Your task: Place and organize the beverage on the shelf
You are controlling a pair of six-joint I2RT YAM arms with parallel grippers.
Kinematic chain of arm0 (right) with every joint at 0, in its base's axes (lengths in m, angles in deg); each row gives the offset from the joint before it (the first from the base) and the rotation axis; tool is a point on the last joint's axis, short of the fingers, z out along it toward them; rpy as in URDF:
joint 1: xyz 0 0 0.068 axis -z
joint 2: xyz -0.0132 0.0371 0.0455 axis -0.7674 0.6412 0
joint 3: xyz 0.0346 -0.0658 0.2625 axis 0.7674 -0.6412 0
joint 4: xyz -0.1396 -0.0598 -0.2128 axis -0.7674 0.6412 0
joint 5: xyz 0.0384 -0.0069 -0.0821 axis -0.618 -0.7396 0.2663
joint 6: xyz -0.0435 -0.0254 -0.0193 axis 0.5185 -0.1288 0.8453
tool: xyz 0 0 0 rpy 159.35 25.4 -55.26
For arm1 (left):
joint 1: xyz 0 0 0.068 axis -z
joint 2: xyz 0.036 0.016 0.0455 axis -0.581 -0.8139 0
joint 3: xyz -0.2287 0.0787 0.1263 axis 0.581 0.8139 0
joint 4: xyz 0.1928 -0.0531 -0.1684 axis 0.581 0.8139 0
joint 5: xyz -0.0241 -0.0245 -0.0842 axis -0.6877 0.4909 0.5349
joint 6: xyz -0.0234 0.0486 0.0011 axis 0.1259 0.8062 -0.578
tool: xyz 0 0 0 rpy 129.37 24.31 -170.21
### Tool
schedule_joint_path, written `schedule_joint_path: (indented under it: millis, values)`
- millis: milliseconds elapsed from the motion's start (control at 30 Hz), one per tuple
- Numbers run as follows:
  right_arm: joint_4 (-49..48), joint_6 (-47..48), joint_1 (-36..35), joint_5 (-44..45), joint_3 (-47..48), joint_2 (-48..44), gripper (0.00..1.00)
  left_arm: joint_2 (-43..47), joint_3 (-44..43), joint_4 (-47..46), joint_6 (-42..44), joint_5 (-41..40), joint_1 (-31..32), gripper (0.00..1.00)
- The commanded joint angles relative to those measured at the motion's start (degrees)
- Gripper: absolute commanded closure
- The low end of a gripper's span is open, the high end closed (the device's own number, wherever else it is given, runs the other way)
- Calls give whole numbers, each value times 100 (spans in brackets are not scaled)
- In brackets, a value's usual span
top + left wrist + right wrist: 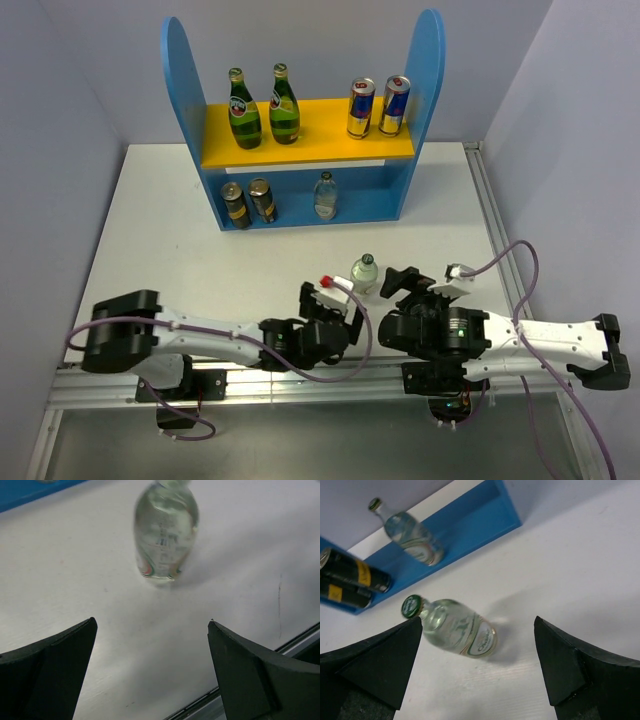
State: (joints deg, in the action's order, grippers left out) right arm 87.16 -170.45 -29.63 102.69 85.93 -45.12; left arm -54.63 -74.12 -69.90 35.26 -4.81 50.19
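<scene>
A clear bottle (365, 272) stands upright on the table (150, 220), near of the shelf (180, 60) and between the two arms. The right gripper (477, 621) faces it from the right, fingers spread wide and holding nothing. The left gripper (151, 624), just left of the bottle, is equally wide and empty, apart from it.

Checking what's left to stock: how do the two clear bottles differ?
The shelf bottle stands on the blue lower level of the shelf; the table bottle stands on the white table in front of it. The shelf bottle has two dark cans to its left; the table bottle has no drink beside it. Both are upright, clear and green-capped.
</scene>
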Motion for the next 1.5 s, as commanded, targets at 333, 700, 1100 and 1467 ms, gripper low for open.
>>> schedule_joint_path:
  millis: [333,700,1100,1467]
  values:
    - [2624,-3070,-24,1172,180,101,0,-1936,-612,-3274,1411,-101,51,1]
    - [2633,-3430,-24,1198,-67,276,0,-2903,-1192,-3837,1518,92,-827,1]
    - [2633,-3721,-41,1207,-172,584,0,-3492,-1851,-3925,1886,374,-1408,1]
    - [2501,-3607,-32,1207,-260,514,0,-4125,-2476,-3837,1861,461,-1724,24]
